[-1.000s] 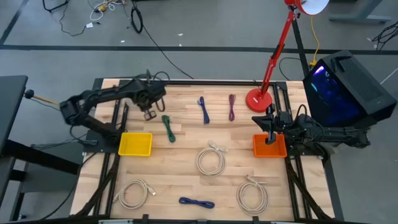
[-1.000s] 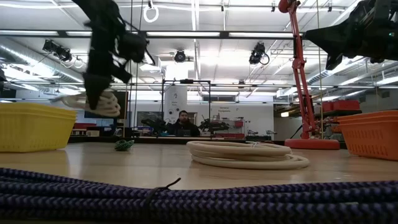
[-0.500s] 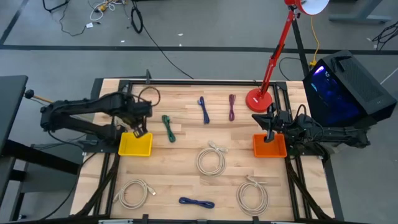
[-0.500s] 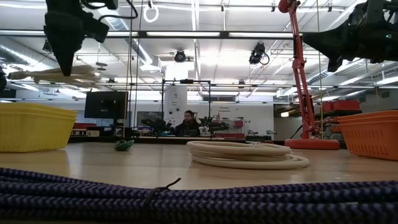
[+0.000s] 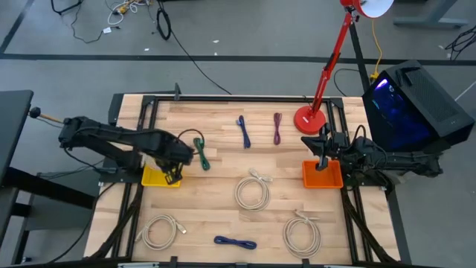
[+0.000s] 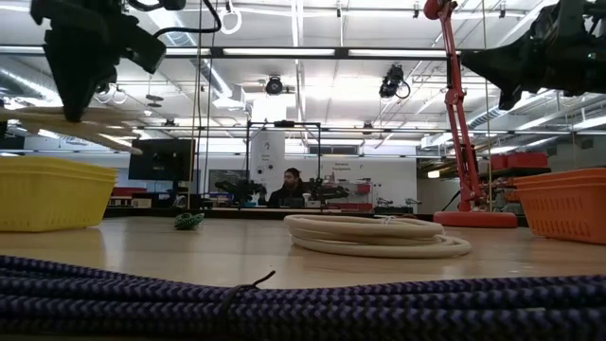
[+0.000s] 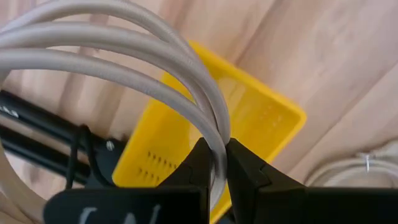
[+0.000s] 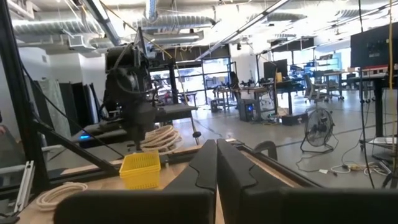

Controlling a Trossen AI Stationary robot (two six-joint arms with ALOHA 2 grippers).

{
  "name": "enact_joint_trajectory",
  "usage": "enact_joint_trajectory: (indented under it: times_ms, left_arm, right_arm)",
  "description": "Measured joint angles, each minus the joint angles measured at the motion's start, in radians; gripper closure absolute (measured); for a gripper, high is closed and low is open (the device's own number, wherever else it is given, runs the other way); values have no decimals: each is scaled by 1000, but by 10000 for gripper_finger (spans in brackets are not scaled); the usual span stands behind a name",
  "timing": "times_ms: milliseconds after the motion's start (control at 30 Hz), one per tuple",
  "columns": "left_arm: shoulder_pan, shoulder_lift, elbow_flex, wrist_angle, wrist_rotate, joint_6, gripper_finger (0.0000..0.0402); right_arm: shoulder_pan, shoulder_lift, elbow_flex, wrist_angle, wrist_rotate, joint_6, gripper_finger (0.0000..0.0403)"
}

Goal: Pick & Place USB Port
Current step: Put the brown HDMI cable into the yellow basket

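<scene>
White coiled USB cable (image 7: 124, 68), pinched in the left hand (image 5: 172, 176), hangs over the yellow bin (image 5: 154, 177), not yet dropped; seven cables remain on the table (image 5: 223, 216), right hand (image 5: 324, 166) pressed together above the orange bin (image 5: 312, 179).

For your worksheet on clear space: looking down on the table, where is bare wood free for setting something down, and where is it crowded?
Free: the stretch between the yellow bin and the middle white coil, and the wood between the green cable and the lamp base, below the blue cable and purple cable. Crowded: the front edge, and over the yellow bin, where the left gripper holds a white cable.
</scene>
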Motion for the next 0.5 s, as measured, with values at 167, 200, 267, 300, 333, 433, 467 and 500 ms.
enact_joint_trajectory:
  times_ms: [167,200,267,300,333,433,467,500]
  left_arm:
    - [-47,39,1,-42,28,-56,373]
    - [-56,41,1,-37,33,-68,373]
    - [-77,40,1,-19,54,-89,373]
    - [-85,42,1,-11,67,-100,373]
    - [-93,47,1,-9,75,-109,373]
    - [-121,51,1,-12,82,-160,373]
    - [-130,51,1,-13,88,-176,373]
    - [-139,52,1,-15,89,-194,373]
  right_arm:
    - [0,0,0,-5,0,-2,396]
    - [0,0,0,-5,0,-2,396]
    - [0,0,0,-6,0,-2,396]
    - [0,0,0,-6,0,-2,396]
    - [0,0,0,-6,0,-4,396]
    - [0,0,0,-11,0,-13,396]
    - [0,0,0,-12,0,-13,396]
    - [0,0,0,-13,0,-13,396]
